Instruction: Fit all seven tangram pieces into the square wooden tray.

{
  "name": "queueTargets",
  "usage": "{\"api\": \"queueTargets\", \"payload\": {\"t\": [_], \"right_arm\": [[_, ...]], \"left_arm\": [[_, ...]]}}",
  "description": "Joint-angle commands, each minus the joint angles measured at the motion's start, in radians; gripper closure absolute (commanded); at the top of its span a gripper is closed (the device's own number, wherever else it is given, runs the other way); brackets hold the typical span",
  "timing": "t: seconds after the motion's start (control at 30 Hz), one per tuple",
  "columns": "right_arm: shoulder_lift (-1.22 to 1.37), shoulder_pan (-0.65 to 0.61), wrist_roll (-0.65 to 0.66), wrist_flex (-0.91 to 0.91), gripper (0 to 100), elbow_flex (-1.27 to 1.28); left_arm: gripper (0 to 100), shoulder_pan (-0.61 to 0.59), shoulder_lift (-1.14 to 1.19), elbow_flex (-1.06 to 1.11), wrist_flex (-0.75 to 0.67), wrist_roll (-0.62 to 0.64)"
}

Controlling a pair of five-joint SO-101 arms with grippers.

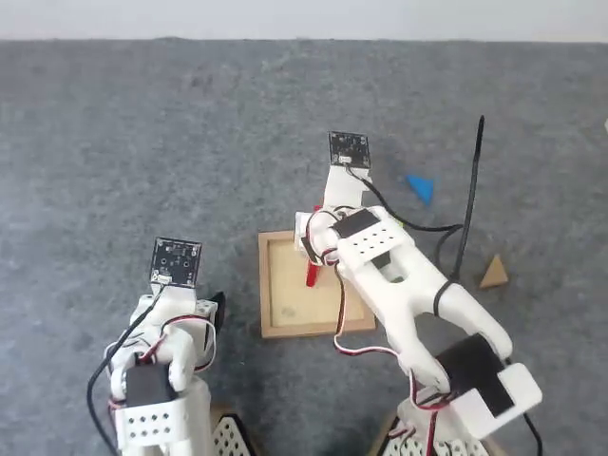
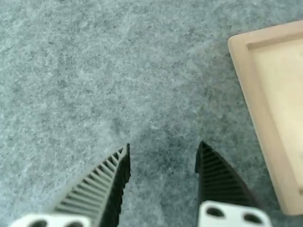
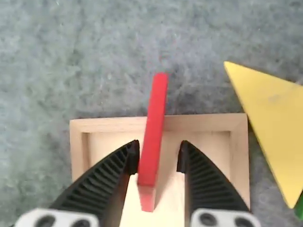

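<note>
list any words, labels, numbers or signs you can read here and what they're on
No text here can be read.
Right arm's camera board, above the wooden tray: tiny marks, too small to read.
Left arm's camera board: the same, too small to read.

Square wooden tray point(image 1: 263, 285): pale, raised rim, lying flat. Red piece point(image 1: 312, 273): thin slab, up on edge over tray floor, near middle of one rim. Yellow triangle point(image 3: 270, 113): large, flat, just beside tray corner, outside rim. Blue triangle point(image 1: 420, 187), tan triangle point(image 1: 493, 273): small, flat, well apart from tray.
</note>
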Motion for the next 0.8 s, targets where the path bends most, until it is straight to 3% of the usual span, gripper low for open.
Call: {"api": "queueTargets", "payload": {"t": [0.0,0.4,0.77], "right_arm": [[-0.012,0.004,-0.003,-0.008,85.4,-0.023],[-0.019,0.143,0.043,0.114,85.9,-0.025],[-0.019,0.028,0.044,0.107,85.9,-0.011]], "left_arm": [[78,0.0,-0.02,-0.008,0.005,-0.008],[78,0.0,-0.02,-0.008,0.005,-0.008],[78,0.0,-0.02,-0.008,0.005,-0.008]]}}
